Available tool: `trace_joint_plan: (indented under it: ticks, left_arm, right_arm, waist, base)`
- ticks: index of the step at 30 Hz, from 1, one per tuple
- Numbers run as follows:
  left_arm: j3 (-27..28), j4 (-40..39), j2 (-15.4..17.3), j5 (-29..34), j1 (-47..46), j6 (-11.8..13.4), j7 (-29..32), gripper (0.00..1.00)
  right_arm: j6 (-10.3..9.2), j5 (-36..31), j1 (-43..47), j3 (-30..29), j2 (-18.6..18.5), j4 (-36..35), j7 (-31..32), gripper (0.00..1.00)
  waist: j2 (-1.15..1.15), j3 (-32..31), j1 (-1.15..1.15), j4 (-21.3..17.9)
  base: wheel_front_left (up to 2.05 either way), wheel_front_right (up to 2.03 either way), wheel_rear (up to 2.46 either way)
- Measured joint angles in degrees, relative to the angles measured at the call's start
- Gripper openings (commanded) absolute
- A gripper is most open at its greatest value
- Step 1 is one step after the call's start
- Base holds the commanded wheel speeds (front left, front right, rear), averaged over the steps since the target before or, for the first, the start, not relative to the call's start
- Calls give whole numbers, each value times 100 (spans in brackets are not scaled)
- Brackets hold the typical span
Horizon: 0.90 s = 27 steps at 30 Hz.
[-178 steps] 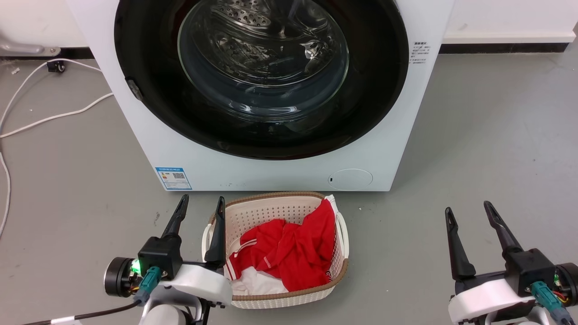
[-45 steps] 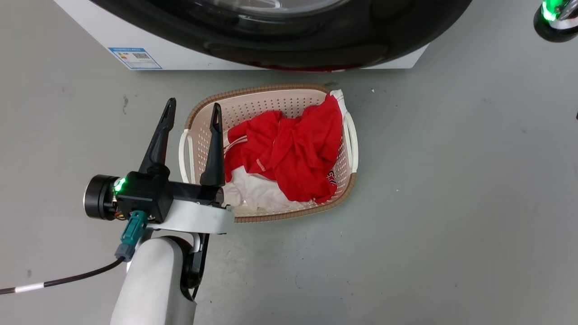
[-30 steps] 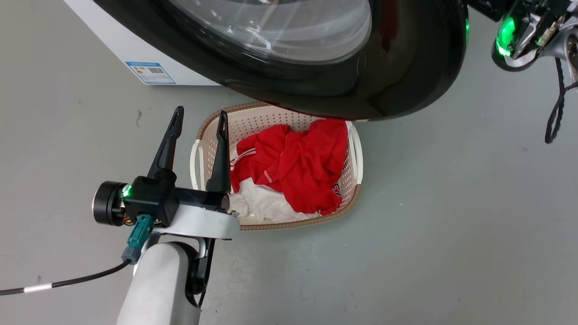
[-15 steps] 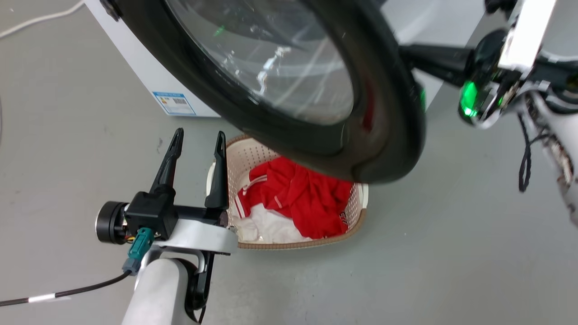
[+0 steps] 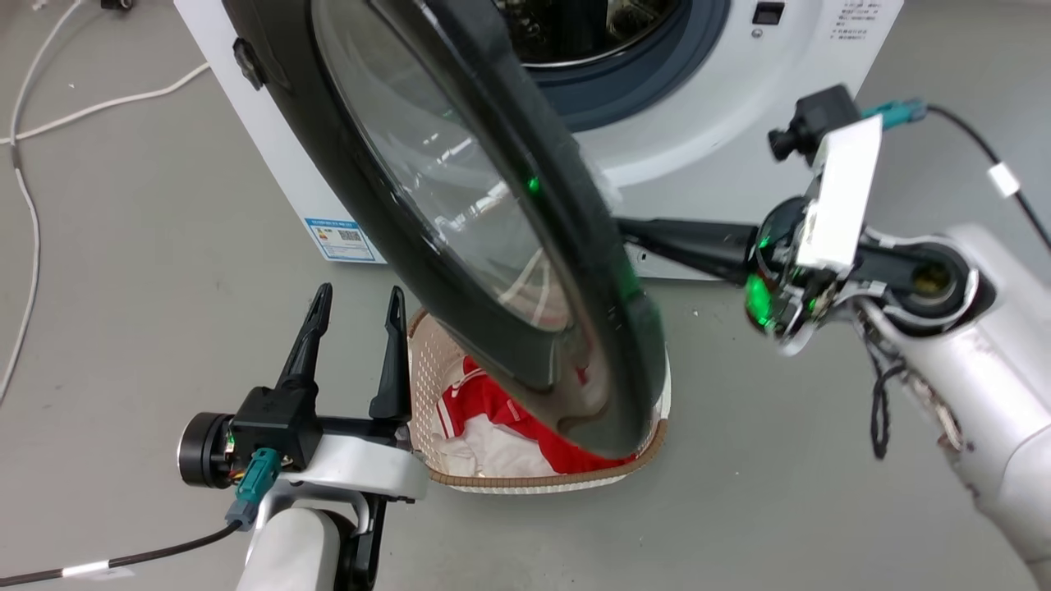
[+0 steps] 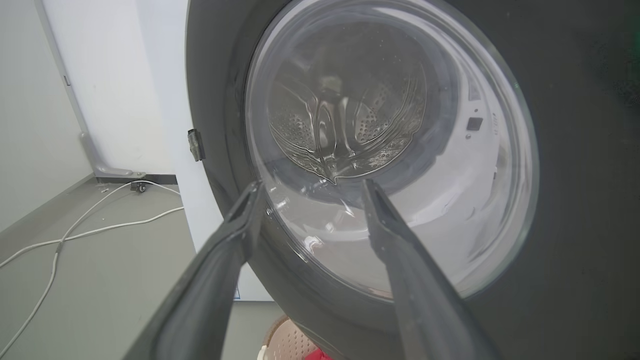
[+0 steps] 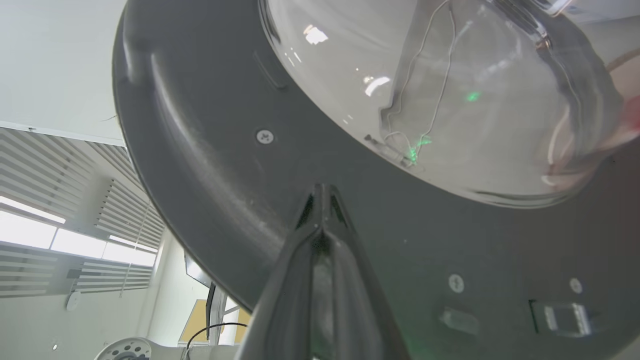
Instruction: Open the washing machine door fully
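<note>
A white cable (image 5: 33,205) trails over the grey floor well to the left of the left gripper (image 5: 358,295); that gripper's two dark fingers stand apart and hold nothing, pointing up the head view; just to the right of its right finger sits a laundry basket (image 5: 525,480), its rim nearly touching the finger, with a red garment (image 5: 493,402) inside. Ahead of and above those fingertips hangs the washing machine door (image 5: 460,213), swung well out from the washing machine (image 5: 706,131) and seen nearly edge-on; its lower edge hangs over the basket, and its hinge (image 5: 246,61) lies beyond the left finger's tip. In the left wrist view the left gripper (image 6: 312,184) frames the door's glass bowl (image 6: 390,150) between its spread fingers, apart from it. A blue label sticker (image 5: 343,238) shows low on the machine's front, beyond the left fingertips; the blue-grey gasket (image 5: 649,74) lies uncovered behind the door. At far right, the right gripper (image 5: 636,230) reaches leftward behind the door; in the right wrist view the right gripper (image 7: 320,192) has both fingers pressed together, clamping nothing, tips against the door's grey inner face (image 7: 200,165) below the glass.
</note>
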Motion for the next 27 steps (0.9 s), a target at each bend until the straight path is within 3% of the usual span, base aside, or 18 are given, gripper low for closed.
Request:
trace_joint_plan:
  ticks: [19, 27]
  left_arm:
    - [-30, 70, 0, -93, 246, 10, 0, 100]
    - [-44, 104, -1, -134, 290, 7, 0, 100]
  right_arm:
    - [0, 56, 878, 641, 394, -836, -1390, 0]
    - [0, -235, 1343, 116, 514, -955, -2841, 0]
  waist:
    - [0, -360, 0, 48]
    - [0, -413, 0, -20]
  base:
    - [0, 0, 0]
    - [0, 0, 0]
